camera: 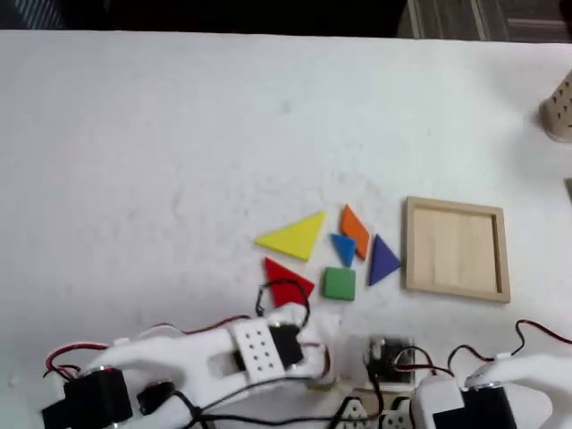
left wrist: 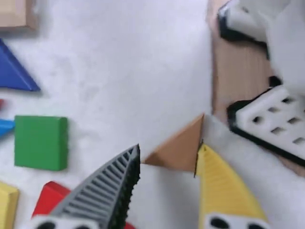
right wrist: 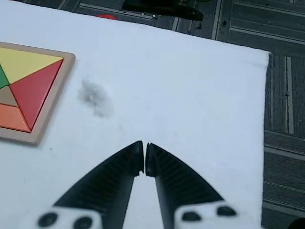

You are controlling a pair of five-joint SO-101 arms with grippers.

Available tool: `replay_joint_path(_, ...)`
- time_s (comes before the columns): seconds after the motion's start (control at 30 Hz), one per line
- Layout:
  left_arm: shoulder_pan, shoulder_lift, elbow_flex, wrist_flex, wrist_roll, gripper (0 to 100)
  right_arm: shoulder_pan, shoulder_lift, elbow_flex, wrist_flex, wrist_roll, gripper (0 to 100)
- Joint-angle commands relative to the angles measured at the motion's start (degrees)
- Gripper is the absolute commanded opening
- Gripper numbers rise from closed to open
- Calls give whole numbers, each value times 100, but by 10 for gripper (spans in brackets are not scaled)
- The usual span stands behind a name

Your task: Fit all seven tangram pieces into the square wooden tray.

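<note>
Left gripper (left wrist: 167,160): fingers are closed on a tan triangle (left wrist: 177,151), holding it between the tips near the desk's (left wrist: 119,57) front edge.
Right gripper (right wrist: 144,160): fingers are pressed together, nothing held.
Pieces: green square (camera: 339,283) and red triangle (camera: 284,279) are clustered mid-desk.
Wooden tray (camera: 456,207): set right of that cluster, apart.

1. The high view looks down on the worktop (camera: 179,134) from well above.
2. The left wrist view sits close over it, facing down past its fingers (left wrist: 107,188), sharing the green square (left wrist: 40,142) with the high view.
3. The right wrist view looks slantwise past its fingers (right wrist: 119,176) across the worktop to the floor (right wrist: 286,71).
</note>
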Motion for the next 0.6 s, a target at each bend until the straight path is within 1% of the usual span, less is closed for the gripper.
replay_joint_path(0.0, -532, 13, -325, -132, -88, 214, 40, -505, -281, 171, 53, 23)
replay_joint_path(0.2, -1165, 576, -818, -193, -53, 212, 40, -760, -255, 338, 53, 23)
replay_joint_path(0.47, -2413, 1508, -1829, -211, -26, 211, 40, -804, -246, 365, 62, 23)
replay_joint_path(0.57, -2677, 1684, -2040, -229, 229, 211, 40, -804, -246, 365, 62, 24)
